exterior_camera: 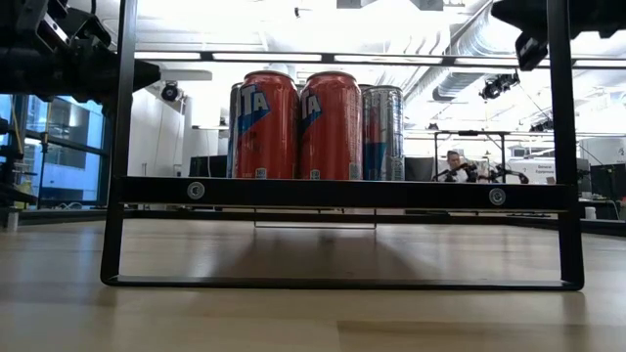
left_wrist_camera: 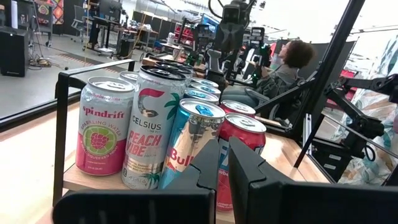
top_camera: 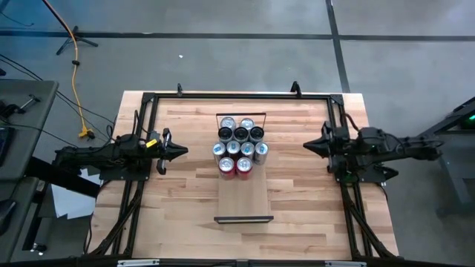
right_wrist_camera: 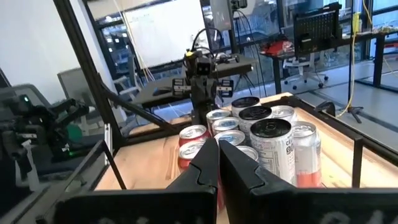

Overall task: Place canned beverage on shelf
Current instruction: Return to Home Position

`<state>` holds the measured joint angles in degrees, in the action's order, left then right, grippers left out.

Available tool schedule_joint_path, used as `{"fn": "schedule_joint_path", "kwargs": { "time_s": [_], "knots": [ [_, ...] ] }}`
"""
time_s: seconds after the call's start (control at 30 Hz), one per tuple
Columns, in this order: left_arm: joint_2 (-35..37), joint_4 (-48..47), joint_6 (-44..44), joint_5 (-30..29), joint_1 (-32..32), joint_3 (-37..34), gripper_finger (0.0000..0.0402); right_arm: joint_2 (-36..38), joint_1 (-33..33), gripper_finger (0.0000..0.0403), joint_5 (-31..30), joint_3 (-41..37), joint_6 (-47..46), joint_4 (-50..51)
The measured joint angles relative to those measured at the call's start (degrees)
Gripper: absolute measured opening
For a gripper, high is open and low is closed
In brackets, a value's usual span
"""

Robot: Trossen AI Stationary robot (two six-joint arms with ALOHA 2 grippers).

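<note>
Gleaming cylindrical cans (top_camera: 240,147) pack the pale shelf (top_camera: 243,197) (smooth wood)

Wood table (top_camera: 185,200) fills the centre of the high view, with a black frame (top_camera: 237,95) along its edges. The shelf (top_camera: 243,196) sits on it mid-frame, running top to bottom, a black rail (top_camera: 243,219) at each short end. Low view shows the plank raised off the tabletop on its rails. Cans (top_camera: 240,134) stand upright, packed together on the shelf's upper half. Two red cans (top_camera: 226,165) are lowest in the cluster.
</note>
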<state>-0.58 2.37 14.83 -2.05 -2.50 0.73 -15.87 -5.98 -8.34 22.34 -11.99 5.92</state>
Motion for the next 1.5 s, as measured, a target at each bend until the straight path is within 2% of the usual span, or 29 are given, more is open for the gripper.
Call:
{"fn": "schedule_joint_path", "kwargs": {
  "time_s": [0.27,0.63,0.87,0.97,1.1,1.5],
  "knots": [
    [0.0,0.0,0.0,0.0,0.0,0.0,0.0001,6.4,1.3,0.0,0.0,-7.9,-1.3,-7.8],
    [0.0,0.0,0.0,0.0,0.0,0.0,0.0001,15.7,4.6,0.0,2.6,-17.3,-3.4,-8.9],
    [0.0,0.0,0.0,-0.1,0.0,0.0,0.0001,15.7,5.0,0.0,2.6,-20.0,-3.0,-8.8],
    [0.0,0.0,0.0,-0.1,0.0,0.0,0.0001,15.7,5.0,0.0,4.4,-21.8,-3.6,-10.8],
    [0.0,0.0,0.0,-0.1,0.0,0.0,0.0002,15.5,5.0,0.0,5.9,-21.8,-4.9,-8.6],
    [0.0,0.0,0.0,-0.1,0.0,0.0,0.0003,13.6,5.0,0.0,5.4,-21.8,0.4,-7.3]
  ]
}}
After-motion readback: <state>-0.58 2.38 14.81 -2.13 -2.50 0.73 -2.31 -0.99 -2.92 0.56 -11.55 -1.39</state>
